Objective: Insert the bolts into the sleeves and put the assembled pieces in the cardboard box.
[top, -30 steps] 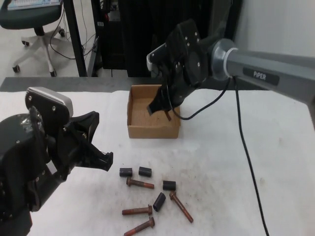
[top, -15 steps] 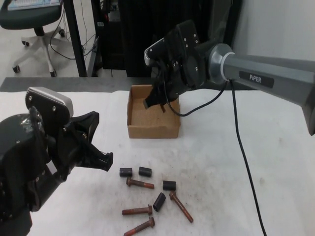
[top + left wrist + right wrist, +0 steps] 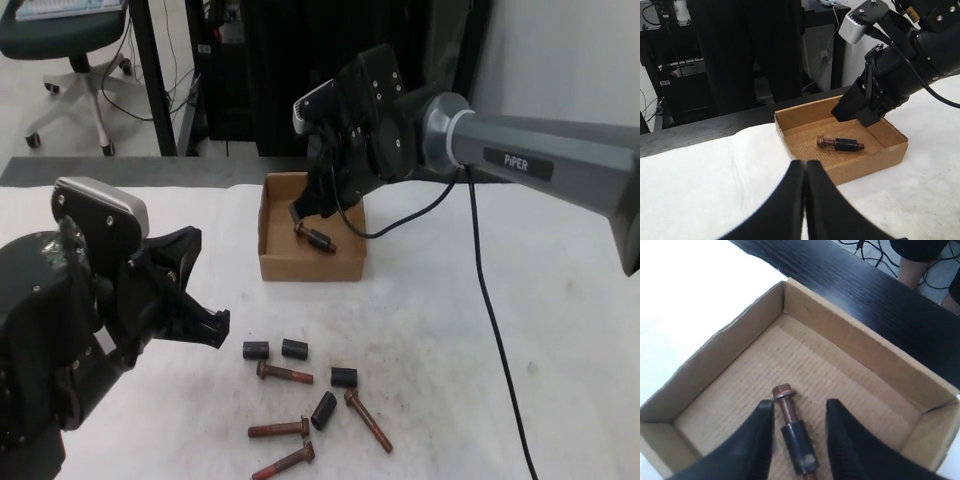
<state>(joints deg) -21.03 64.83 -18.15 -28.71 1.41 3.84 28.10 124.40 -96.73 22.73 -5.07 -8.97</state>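
One assembled piece [image 3: 315,236] lies flat on the floor of the cardboard box [image 3: 310,265]. It is a rusty bolt [image 3: 821,141] that sits inside a black sleeve [image 3: 844,144], and the head of the bolt is at the left end. The box stands on the far middle part of the white cloth [image 3: 430,330].

The right gripper [image 3: 312,212] hangs just above the box. Its fingers [image 3: 757,445] are spread apart, one on each side of the piece, and they hold nothing.

The left gripper [image 3: 212,325] is at the near left, above the cloth and well apart from the box. Its fingers [image 3: 790,210] are pressed together, with nothing between them.

Four loose sleeves [image 3: 294,348] and four loose bolts [image 3: 285,373] lie on the cloth on the near side of the box, about in the middle. Two of these sleeves lie side by side, closest to the box, and one bolt lies just near of them. The other three bolts and two sleeves are scattered a little nearer.
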